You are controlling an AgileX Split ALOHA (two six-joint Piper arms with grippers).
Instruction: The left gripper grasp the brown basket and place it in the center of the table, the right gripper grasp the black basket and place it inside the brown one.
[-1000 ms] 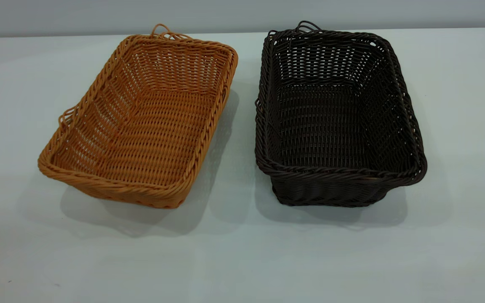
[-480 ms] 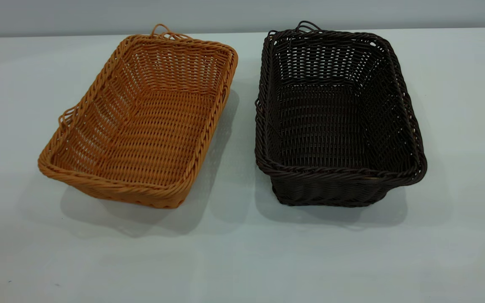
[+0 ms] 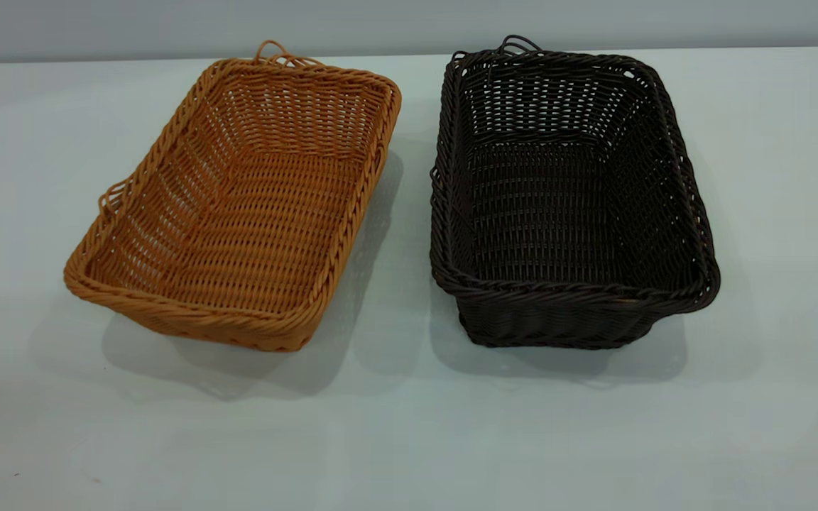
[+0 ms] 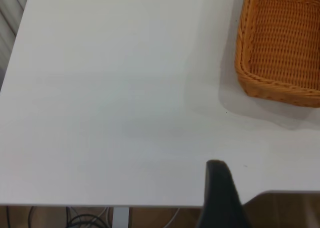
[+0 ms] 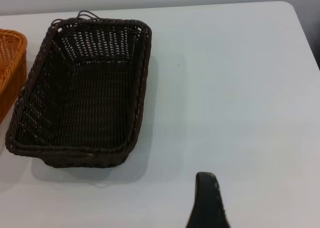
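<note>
The brown basket [image 3: 238,199] stands on the white table [image 3: 409,426] at the left, turned slightly askew. The black basket [image 3: 565,191] stands at the right, a narrow gap apart from it. Both are empty. Neither gripper shows in the exterior view. In the left wrist view, a black part of my left gripper [image 4: 218,190] hangs by the table's edge, well away from the brown basket's corner [image 4: 280,47]. In the right wrist view, a black part of my right gripper [image 5: 207,200] is over bare table, apart from the black basket [image 5: 82,92].
A grey wall [image 3: 409,21] runs behind the table. The left wrist view shows the table's edge with cables [image 4: 80,219] on the floor below. The right wrist view shows the table's rounded corner [image 5: 292,10] and a bit of the brown basket [image 5: 10,62].
</note>
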